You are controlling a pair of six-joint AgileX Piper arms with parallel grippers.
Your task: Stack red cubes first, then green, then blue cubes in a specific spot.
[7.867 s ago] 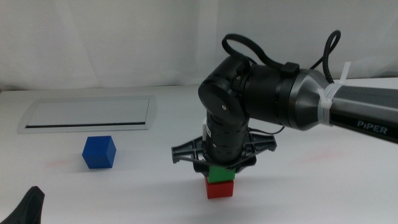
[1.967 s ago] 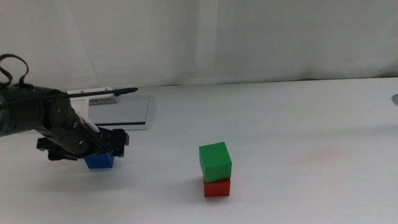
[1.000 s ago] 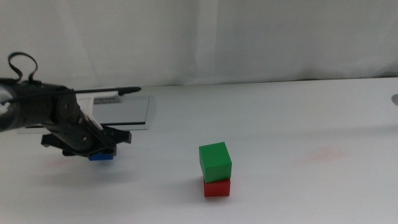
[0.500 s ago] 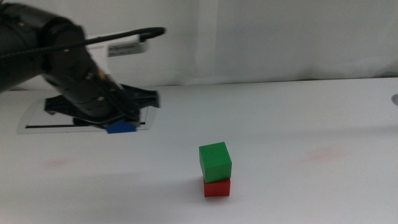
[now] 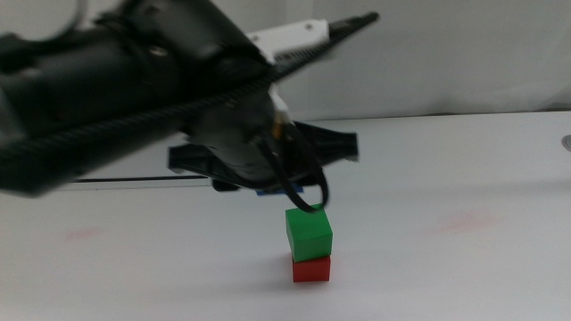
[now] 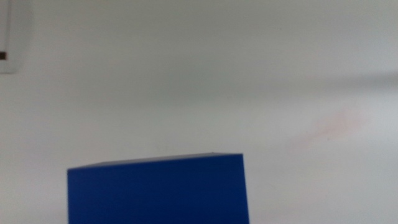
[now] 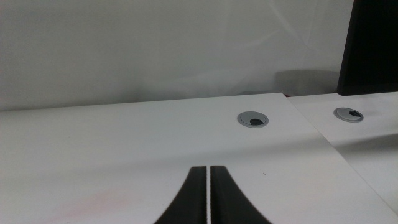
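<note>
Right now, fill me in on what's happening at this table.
The left gripper carries the small solid blue cube above the white table, close to the stack. There the small solid green cube sits on the small solid red cube. Blue is not yet on top. The right gripper waits away from the stack, jaws shut.

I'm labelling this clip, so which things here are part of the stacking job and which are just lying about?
Part of the job:
- red cube, at the bottom
- green cube, on top of the red
- blue cube, held by the left gripper above the stack

Lying about:
- grey-framed panel on the table
- right gripper, parked away, jaws shut
</note>
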